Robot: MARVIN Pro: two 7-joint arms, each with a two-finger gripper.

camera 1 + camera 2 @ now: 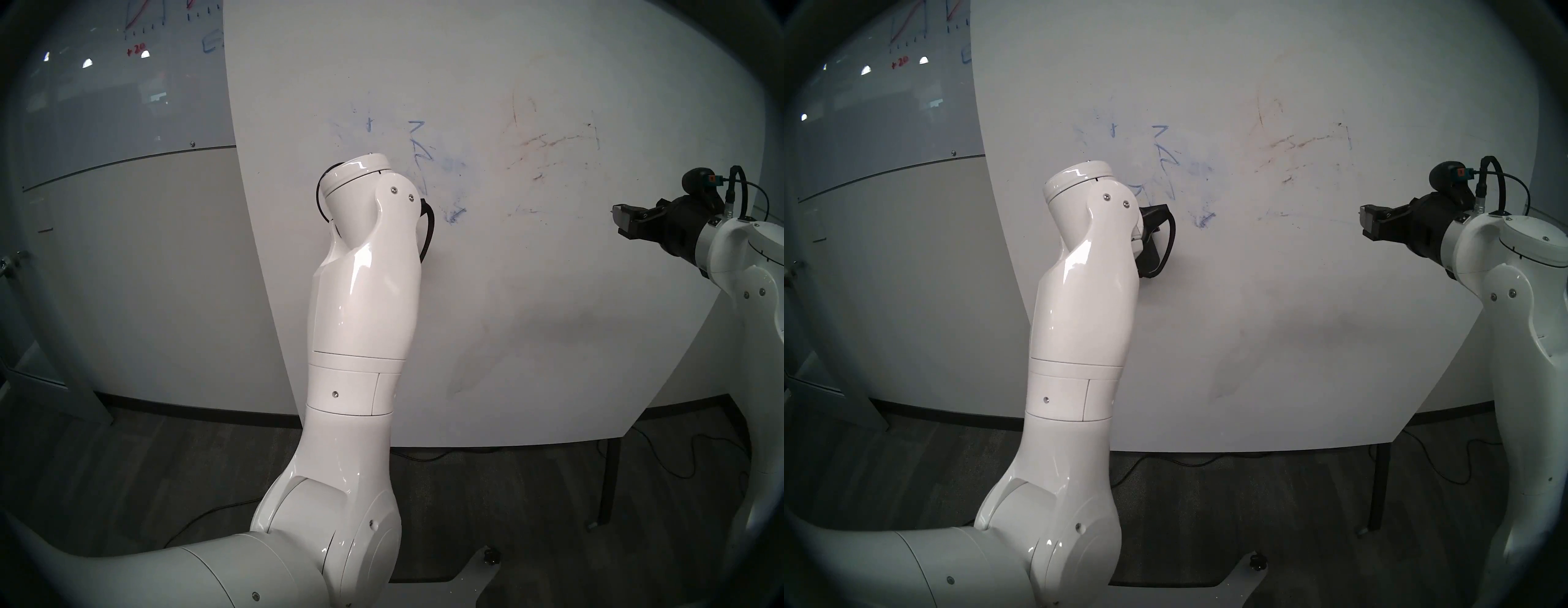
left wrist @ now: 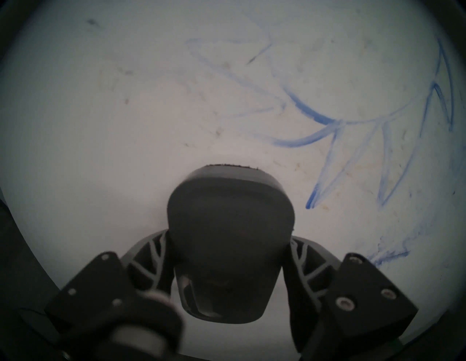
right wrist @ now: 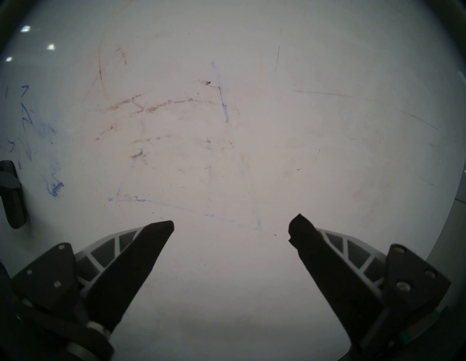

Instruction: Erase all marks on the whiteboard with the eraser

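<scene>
The whiteboard (image 1: pixel 509 297) fills the head views, upright in front of me. Blue marks (image 1: pixel 424 157) sit at its centre left: smudges and spiky lines. In the left wrist view they show as an arc with rays (image 2: pixel 340 126). Faint brownish streaks (image 1: pixel 547 142) lie to their right, also in the right wrist view (image 3: pixel 161 103). My left gripper (image 2: pixel 228 242) is shut on the dark grey eraser (image 2: pixel 227 227), whose far end meets the board below and left of the blue rays. My right gripper (image 1: pixel 623 220) is open and empty, off the board at its right (image 3: pixel 230 227).
A glossy grey glass board with red and blue graph scribbles (image 1: pixel 127 85) hangs at the upper left. My left forearm (image 1: pixel 360 297) covers part of the whiteboard. A black stand leg (image 1: pixel 606 479) and cables (image 1: pixel 679 463) are on the floor at the lower right.
</scene>
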